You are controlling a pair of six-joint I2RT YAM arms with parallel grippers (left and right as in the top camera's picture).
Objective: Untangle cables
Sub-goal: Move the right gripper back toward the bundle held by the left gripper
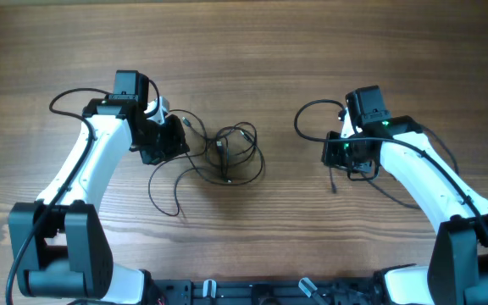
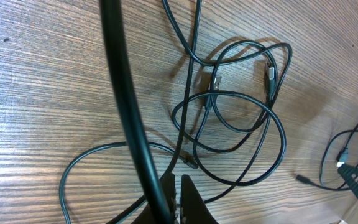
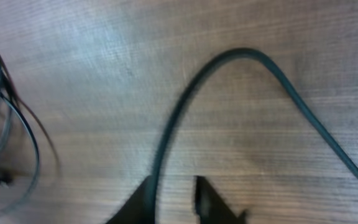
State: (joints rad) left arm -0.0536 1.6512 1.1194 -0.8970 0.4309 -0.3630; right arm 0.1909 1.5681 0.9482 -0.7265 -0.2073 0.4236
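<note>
I see the thin, limp black cords with silvery plug tips (image 1: 227,151) looped on the wooden surface (image 1: 244,51) just right of my narrow-pinched left hand (image 1: 174,140), right hand (image 1: 335,152) part-open; they look light and floppy, so I'd pinch a free plug end.

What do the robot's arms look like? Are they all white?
Not all white. The left arm and the right arm have smooth white tube-shaped links with chunky black joints and bases. The left gripper and the right gripper are black, with dark pointed fingers. Thick black wires loop off each arm, and a small green light glows on the right one.
</note>
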